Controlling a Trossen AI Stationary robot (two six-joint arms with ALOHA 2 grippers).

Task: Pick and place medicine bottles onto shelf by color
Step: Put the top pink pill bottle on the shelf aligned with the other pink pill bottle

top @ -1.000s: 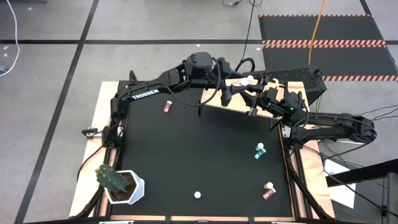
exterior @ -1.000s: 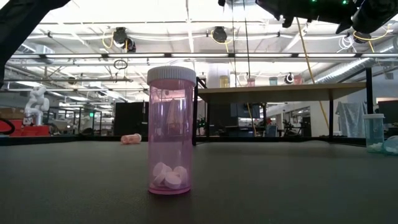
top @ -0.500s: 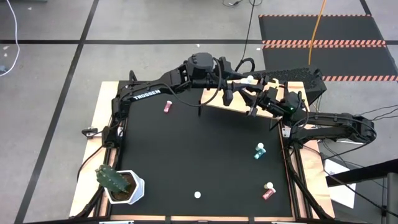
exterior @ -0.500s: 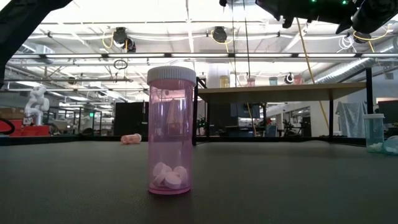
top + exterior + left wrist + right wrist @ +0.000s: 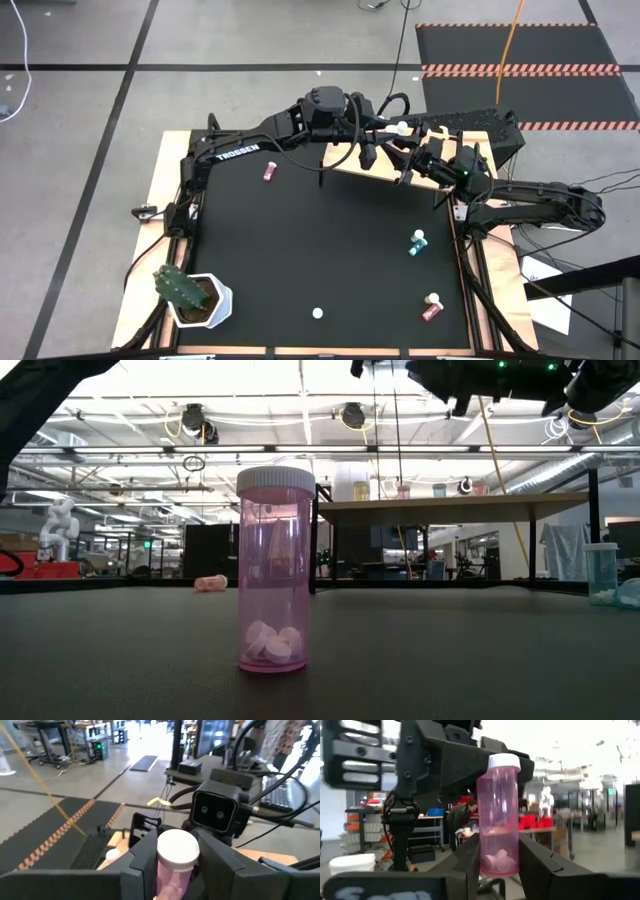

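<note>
shelf (image 5: pixel 385 173) at rear | left end effector (image 5: pixel 176 865), right end effector (image 5: pixel 499 857) both clamp pink bottle (image 5: pixel 498 815)

"TROSSEN" in white on left arm (image 5: pixel 232 153); nothing else legible.

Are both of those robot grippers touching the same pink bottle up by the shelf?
Touching. The left wrist view shows the left gripper closed around the pink bottle; the right wrist view shows the right gripper clamping it too.
</note>
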